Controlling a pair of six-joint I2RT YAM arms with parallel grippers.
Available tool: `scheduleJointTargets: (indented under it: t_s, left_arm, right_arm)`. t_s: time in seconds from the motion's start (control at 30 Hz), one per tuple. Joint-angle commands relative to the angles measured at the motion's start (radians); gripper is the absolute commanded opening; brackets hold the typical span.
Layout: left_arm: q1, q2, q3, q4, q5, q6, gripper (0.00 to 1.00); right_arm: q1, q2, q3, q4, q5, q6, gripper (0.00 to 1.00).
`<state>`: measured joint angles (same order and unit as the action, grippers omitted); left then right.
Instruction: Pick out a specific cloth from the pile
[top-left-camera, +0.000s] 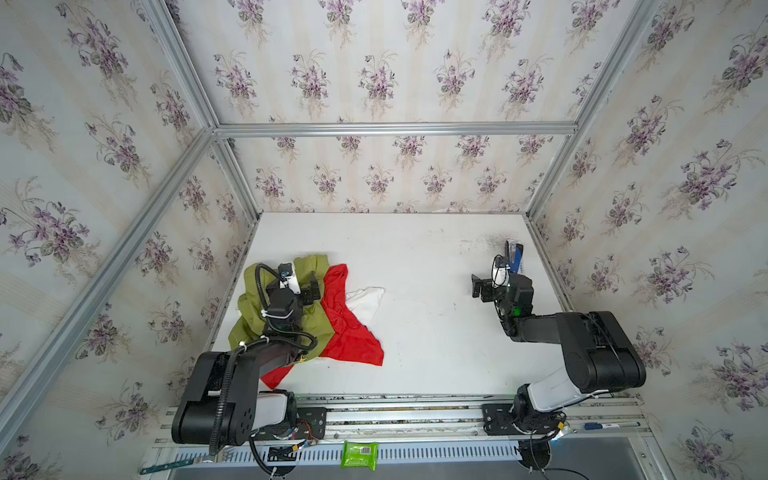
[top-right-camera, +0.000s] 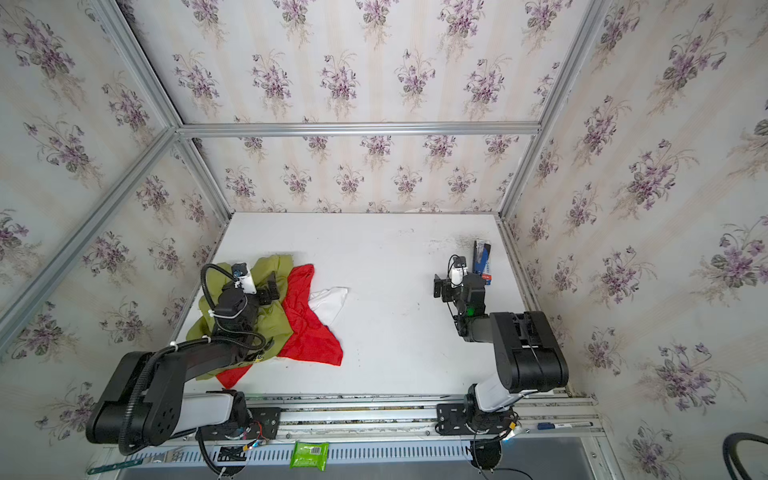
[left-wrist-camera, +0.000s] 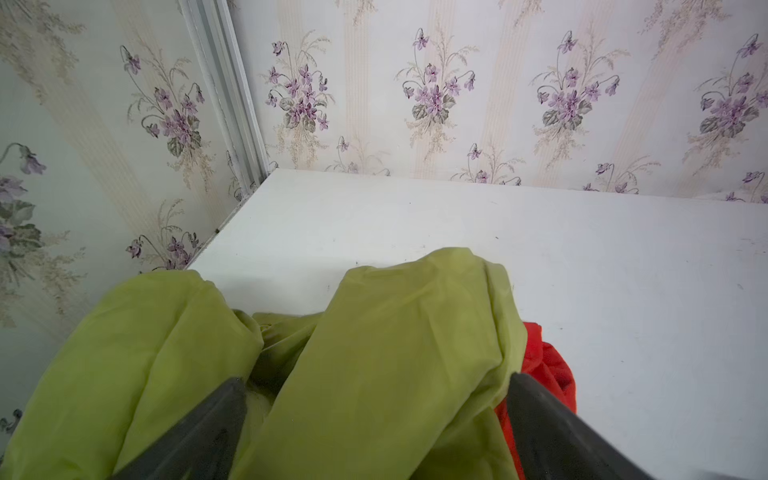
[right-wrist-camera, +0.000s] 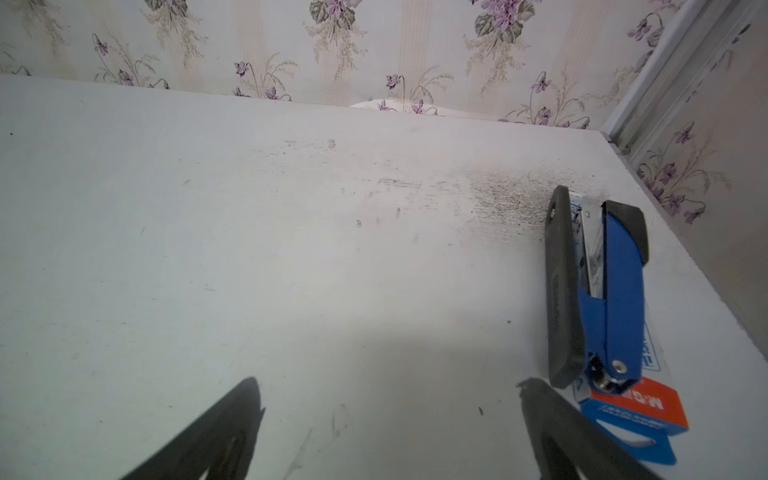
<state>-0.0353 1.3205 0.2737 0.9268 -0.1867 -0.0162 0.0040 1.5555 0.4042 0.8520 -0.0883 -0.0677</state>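
Red cloth (top-left-camera: 351, 332) lies on the table (top-left-camera: 415, 257) in a top view, in the pile (top-left-camera: 320, 320) between olive-green cloth (top-left-camera: 249, 320) and white cloth (top-left-camera: 368, 303). Left wrist: left claw (left-wrist-camera: 374, 382) wide over green folds. Right wrist: right claw (right-wrist-camera: 386, 386) wide, near blue stapler (right-wrist-camera: 602, 291).

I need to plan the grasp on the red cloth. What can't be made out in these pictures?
- red cloth: in both top views its near-left part runs under the left arm and the olive-green cloth.
- white cloth: one edge disappears under the red one.
- left wrist view: green fabric hides all but a sliver of red; the left end effector is cut off by the frame edge.
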Motion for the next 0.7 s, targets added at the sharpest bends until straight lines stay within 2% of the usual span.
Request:
scheduleJointTargets:
  t_s: [0.0, 0.67]
  left_arm:
    - [-0.001, -0.004, 0.001, 0.015, 0.001, 0.003, 1.00]
    - [0.000, -0.003, 0.001, 0.015, 0.001, 0.002, 1.00]
  right_arm:
    - [-0.006, -0.003, -0.005, 0.028, -0.050, -0.001, 1.00]
    - [-0.004, -0.012, -0.019, 0.041, -0.044, -0.003, 1.00]
